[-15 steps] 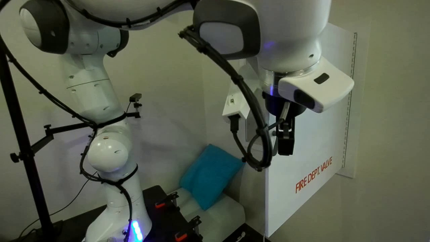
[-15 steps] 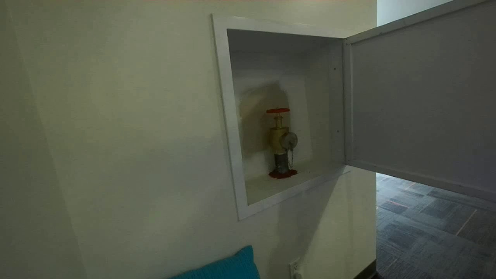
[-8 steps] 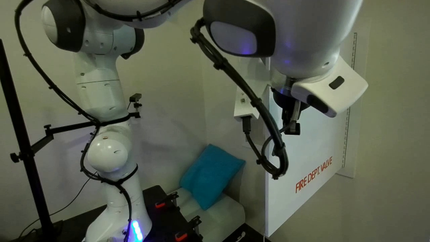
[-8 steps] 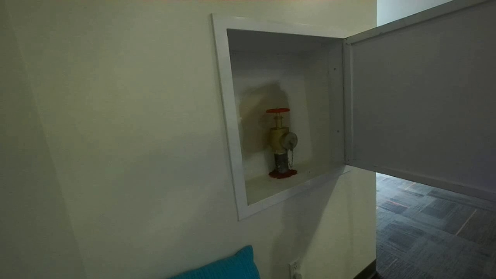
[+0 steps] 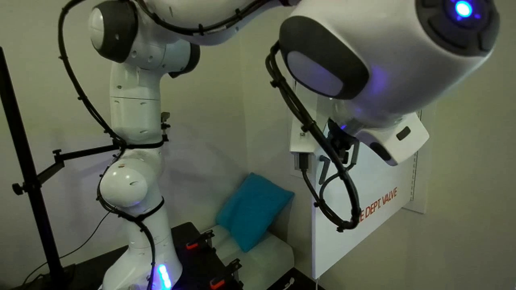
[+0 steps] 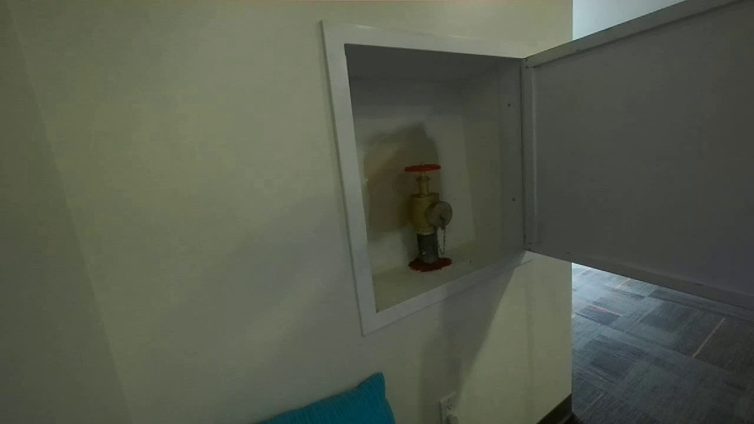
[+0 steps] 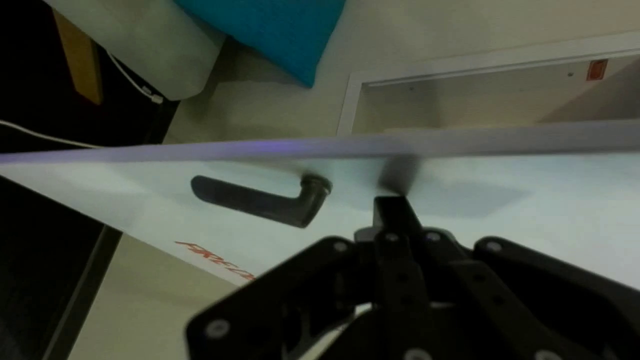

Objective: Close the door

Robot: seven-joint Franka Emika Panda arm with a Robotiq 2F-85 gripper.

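While the gripper (image 7: 393, 202) points at the outer face of the door (image 7: 352, 200), its fingers (image 7: 395, 215) are pressed together, nothing between them. Tip sits right at that white face, near the free edge; touching or just short, I can't tell. In an exterior view a looped cable (image 5: 308, 124) partly covers it.

Wrist view, clock on the tip: lever latch (image 7: 245, 200) at 9, red lettering (image 7: 215, 258) between 8 and 9, free edge across 12. Past the edge, recess (image 7: 395, 107) at 1 to 2, teal pillow (image 7: 280, 35) at 11.

Door's open, standing well out from the wall (image 6: 206, 176). In an exterior view, clock on the recess: door goes off at 3, hinged on that side, inner face visible. Inside, a brass-coloured valve (image 6: 420, 215), upright, red handwheel (image 6: 422, 168) at its 12, chained cap (image 6: 440, 214) at its 3. Wall outlet (image 6: 447, 407) at 6, pillow between 6 and 7, patterned carpet (image 6: 648, 353) at 4.

In an exterior view, clock on the door: pillow at 9 on a pale seat (image 5: 266, 259); same way, farther out, arm base (image 5: 137, 257), blue light (image 5: 164, 277) lit, then a black pole (image 5: 29, 173). Cable hides the start of the lettering; DEPT. VALVE readable.
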